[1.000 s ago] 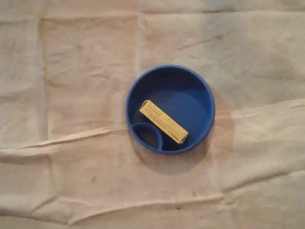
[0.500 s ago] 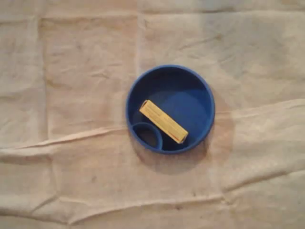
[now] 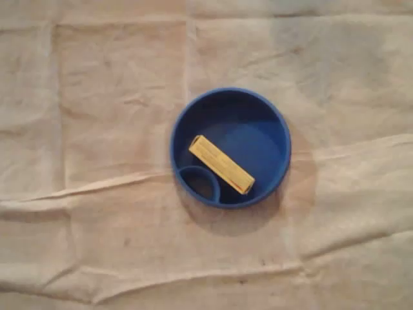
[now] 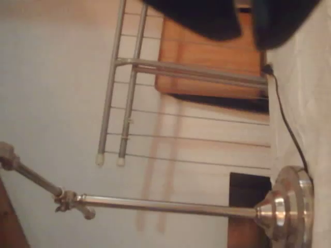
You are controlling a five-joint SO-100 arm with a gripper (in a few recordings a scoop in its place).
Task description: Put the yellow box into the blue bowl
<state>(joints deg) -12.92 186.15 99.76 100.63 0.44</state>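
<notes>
In the overhead view a blue bowl (image 3: 277,126) sits a little right of the middle of the cloth. A yellow box (image 3: 221,164) lies flat inside it, running diagonally from upper left to lower right. A small round compartment (image 3: 200,185) sits at the bowl's lower left, right beside the box. In the wrist view, which lies on its side, two dark blurred shapes at the top edge look like my gripper (image 4: 245,18). It points away from the table at the room. I cannot make out how its jaws stand.
A wrinkled beige cloth (image 3: 97,110) with raised folds covers the whole table. The wrist view takes in a metal stand with a round base (image 4: 289,206), a black cable (image 4: 286,129) and a wire rack (image 4: 124,98) against a pale wall.
</notes>
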